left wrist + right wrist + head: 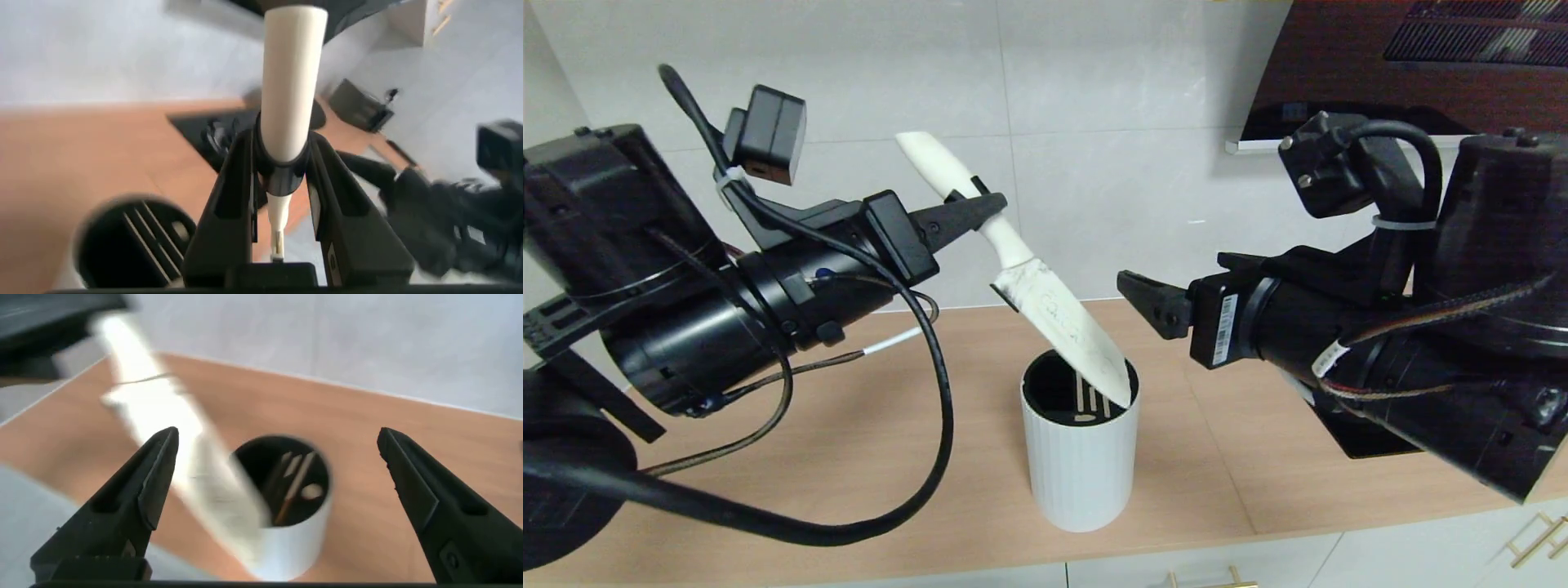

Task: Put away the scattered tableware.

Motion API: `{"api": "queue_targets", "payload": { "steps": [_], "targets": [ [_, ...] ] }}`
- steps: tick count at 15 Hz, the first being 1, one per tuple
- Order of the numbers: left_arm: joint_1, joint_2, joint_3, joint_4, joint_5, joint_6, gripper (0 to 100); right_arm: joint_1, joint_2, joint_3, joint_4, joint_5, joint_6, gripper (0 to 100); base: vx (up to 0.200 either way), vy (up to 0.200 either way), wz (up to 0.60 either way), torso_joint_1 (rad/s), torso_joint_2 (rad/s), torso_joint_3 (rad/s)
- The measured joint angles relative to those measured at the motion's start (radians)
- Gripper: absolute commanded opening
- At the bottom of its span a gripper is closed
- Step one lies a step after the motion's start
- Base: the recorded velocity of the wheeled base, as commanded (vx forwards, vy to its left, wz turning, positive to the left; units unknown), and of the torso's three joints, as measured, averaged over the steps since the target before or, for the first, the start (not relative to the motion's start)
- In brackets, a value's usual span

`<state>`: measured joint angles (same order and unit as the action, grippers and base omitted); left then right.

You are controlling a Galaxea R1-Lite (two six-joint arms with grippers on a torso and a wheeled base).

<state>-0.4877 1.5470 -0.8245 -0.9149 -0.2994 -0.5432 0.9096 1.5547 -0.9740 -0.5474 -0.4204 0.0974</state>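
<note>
While the left claw is pinching the white knife by its handle, close to where the handle meets the blade, the blade is slanting down with its tip at the rim of the white ribbed holder. I cannot tell whether the tip is inside yet. The holder is standing upright on the table. Gripping the handle is leaving the sharp edge free and sending the blade in first, which suits tip-down storage. The slant is probably steering the tip toward the slots inside. The right claw is hanging spread and empty just beside the holder, apart from the blade, likely giving room or waiting to steady the holder.
</note>
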Motion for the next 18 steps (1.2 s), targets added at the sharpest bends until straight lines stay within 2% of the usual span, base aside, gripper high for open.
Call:
{"api": "queue_targets", "payload": {
  "steps": [3,4,6,7,8,9,14,18],
  "targets": [
    [0.009,0.032,-0.012,-0.112,-0.005,0.216,0,-0.020,-0.011,-0.004,0.000,-0.003,-0.011,100,0.000,0.000,0.00,0.000,0.00,0.000],
    [0.011,0.050,-0.011,-0.119,-0.003,0.286,0,-0.022,-0.011,-0.004,0.000,-0.003,-0.011,100,0.000,0.000,0.00,0.000,0.00,0.000],
    [0.012,0.084,0.007,-0.121,0.003,0.386,0,-0.024,-0.012,-0.004,0.000,-0.003,-0.011,100,0.000,0.000,0.00,0.000,0.00,0.000],
    [0.012,0.102,0.015,-0.126,0.015,0.456,0,-0.024,-0.012,-0.003,0.000,-0.003,-0.014,100,0.000,0.000,0.00,0.000,0.00,0.000],
    [0.011,0.115,0.024,-0.136,0.036,0.495,0,-0.024,-0.012,-0.003,0.000,-0.003,-0.021,100,0.000,0.000,0.00,0.000,0.00,0.000],
    [0.011,0.128,0.032,-0.154,0.053,0.509,0,-0.024,-0.012,-0.001,0.000,-0.003,-0.023,100,0.000,0.000,0.00,0.000,0.00,0.000],
    [0.011,0.167,0.050,-0.160,0.057,0.532,0,-0.024,-0.013,0.001,-0.001,-0.004,-0.024,100,0.000,0.000,0.00,0.000,0.00,0.000],
    [0.009,0.207,0.056,-0.161,0.057,0.533,0,-0.026,-0.013,0.001,-0.001,-0.003,-0.024,100,0.000,0.000,0.00,0.000,0.00,0.000]
  ]
}}
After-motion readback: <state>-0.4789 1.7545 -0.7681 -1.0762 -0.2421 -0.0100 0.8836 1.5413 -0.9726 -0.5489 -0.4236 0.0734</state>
